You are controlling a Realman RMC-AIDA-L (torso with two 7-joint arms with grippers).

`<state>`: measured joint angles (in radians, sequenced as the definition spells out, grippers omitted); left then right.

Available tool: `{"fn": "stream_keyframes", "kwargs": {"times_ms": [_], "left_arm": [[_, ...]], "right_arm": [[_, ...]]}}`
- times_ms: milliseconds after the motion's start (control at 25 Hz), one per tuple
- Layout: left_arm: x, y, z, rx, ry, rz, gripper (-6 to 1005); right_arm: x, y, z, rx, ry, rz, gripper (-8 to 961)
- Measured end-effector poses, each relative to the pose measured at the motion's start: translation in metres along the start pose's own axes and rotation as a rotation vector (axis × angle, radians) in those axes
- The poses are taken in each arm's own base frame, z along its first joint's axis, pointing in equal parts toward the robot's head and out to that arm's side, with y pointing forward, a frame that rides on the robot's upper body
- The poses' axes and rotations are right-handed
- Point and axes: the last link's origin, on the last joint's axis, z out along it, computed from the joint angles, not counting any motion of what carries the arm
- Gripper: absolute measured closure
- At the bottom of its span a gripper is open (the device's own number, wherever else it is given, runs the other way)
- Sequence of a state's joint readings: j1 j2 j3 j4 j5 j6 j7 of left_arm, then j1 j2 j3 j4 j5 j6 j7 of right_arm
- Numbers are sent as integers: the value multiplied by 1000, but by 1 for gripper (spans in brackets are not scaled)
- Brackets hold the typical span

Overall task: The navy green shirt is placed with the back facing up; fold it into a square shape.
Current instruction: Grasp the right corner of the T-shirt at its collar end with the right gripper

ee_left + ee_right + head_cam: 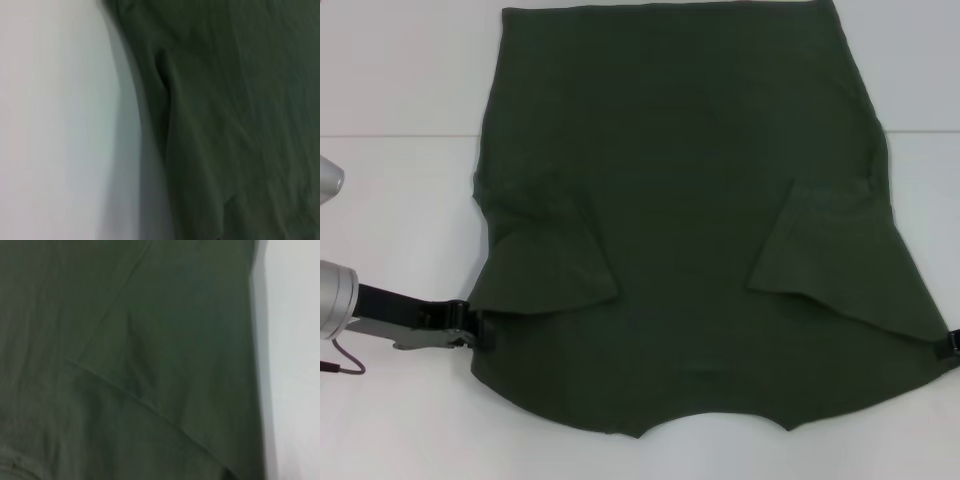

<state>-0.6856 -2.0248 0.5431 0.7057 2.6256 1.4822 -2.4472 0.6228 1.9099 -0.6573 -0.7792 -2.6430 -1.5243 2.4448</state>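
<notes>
The navy green shirt (pixel 685 200), soft and limp, is best gripped at its shoulder corners, where the left gripper (pixel 480 328) and right gripper (pixel 950 347) sit, the left one closed, the right one open.

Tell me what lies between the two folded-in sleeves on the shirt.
Only the navy green shirt's own flat back fabric; the head view shows nothing else between the left sleeve and right sleeve.

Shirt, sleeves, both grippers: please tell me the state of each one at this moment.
Shirt: flat on the table, collar end nearest the robot.
Left sleeve: folded in onto the body.
Right sleeve: folded in onto the body.
Left gripper: at the shirt's left shoulder edge.
Right gripper: at the right shoulder edge.
</notes>
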Motion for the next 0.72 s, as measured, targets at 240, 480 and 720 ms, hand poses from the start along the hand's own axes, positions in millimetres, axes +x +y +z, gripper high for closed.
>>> {"fn": "stream_keyframes", "kwargs": {"times_ms": [240, 480, 720], "left_arm": [[1, 1, 0, -3, 3, 2, 962], [1, 1, 0, -3, 2, 2, 962], [1, 1, 0, -3, 1, 4, 963]], "right_arm": [[-2, 2, 2, -1, -3, -7, 251], [-3, 2, 5, 11, -2, -12, 253], [-3, 2, 6, 12, 3, -15, 256]]}}
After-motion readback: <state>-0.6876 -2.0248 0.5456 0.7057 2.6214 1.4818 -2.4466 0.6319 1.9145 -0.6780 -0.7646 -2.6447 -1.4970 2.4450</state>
